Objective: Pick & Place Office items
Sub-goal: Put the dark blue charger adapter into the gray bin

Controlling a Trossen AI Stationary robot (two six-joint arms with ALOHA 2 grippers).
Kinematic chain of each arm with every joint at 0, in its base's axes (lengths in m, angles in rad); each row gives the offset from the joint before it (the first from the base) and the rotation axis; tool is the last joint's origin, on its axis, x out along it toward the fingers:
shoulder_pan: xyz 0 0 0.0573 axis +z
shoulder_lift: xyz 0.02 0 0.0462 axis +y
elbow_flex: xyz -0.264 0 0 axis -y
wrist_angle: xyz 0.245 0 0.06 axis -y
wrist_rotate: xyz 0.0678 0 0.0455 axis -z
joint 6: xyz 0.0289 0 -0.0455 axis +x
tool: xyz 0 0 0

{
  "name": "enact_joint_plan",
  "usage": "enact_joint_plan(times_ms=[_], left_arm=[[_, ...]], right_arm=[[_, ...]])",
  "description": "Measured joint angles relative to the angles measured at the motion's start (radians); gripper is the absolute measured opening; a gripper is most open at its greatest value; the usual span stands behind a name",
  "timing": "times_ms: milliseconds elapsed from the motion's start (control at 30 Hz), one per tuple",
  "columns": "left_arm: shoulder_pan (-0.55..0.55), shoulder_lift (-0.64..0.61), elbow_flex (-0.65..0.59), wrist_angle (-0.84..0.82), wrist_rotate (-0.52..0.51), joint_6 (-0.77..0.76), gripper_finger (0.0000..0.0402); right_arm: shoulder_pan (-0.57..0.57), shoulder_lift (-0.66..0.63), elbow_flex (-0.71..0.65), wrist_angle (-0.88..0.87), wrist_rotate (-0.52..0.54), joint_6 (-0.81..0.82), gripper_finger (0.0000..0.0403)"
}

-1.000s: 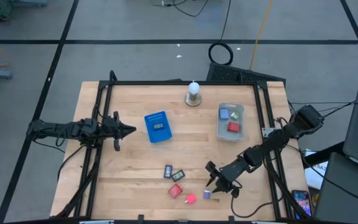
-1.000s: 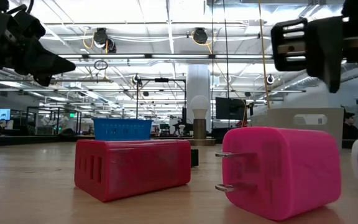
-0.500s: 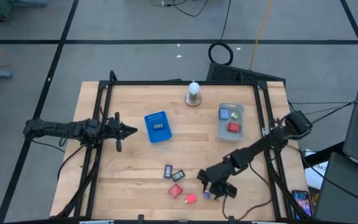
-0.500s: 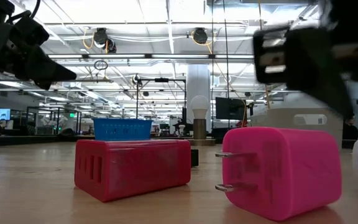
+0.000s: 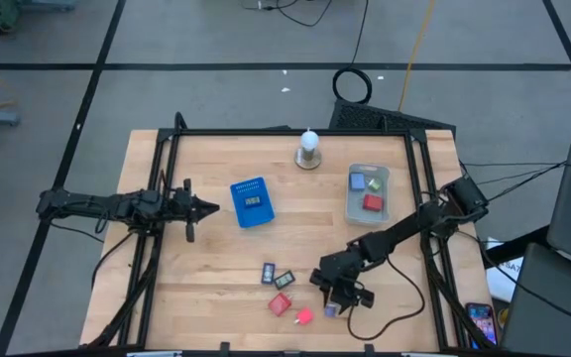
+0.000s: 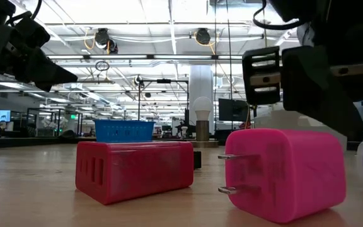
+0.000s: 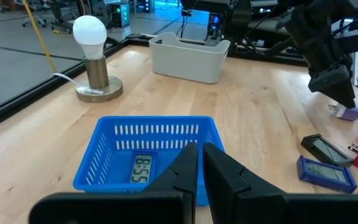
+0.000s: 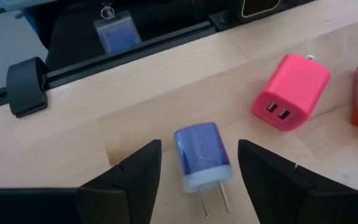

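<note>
Right end effector (image 8: pixel 197 168) hovers spread over the purple charger (image 8: pixel 201 152); next, drop and pinch it for the grey bin (image 5: pixel 368 209).

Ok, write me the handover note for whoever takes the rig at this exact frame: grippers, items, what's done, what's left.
Right gripper: open, low over the near right of the table, fingers either side of the purple plug-in charger; not gripped yet.
Left gripper: shut, empty, waiting at the table's left edge, facing the blue slotted basket.
Done: three small items, one red, one blue and one green, lie in the grey plastic bin.
Left: purple charger, pink two-port charger, red block-shaped power adapter, and two small dark flat clock-like items near the front edge.
The basket holds a small digital clock.
</note>
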Motion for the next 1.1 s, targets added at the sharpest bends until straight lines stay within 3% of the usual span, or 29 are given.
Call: enact_joint_plan(times_ms=[367,733,1100], left_arm=[[0.000,0.000,0.000,0.000,0.001,-0.034,0.0024],[0.000,0.000,0.000,0.000,0.001,-0.042,0.0024],[0.000,0.000,0.000,0.000,0.003,-0.036,0.0024]], right_arm=[[0.001,0.065,0.000,0.043,-0.018,0.040,0.0177],[0.015,0.065,0.000,0.049,0.008,0.078,0.0134],[-0.016,0.013,-0.001,-0.014,0.012,0.148,0.0128]])
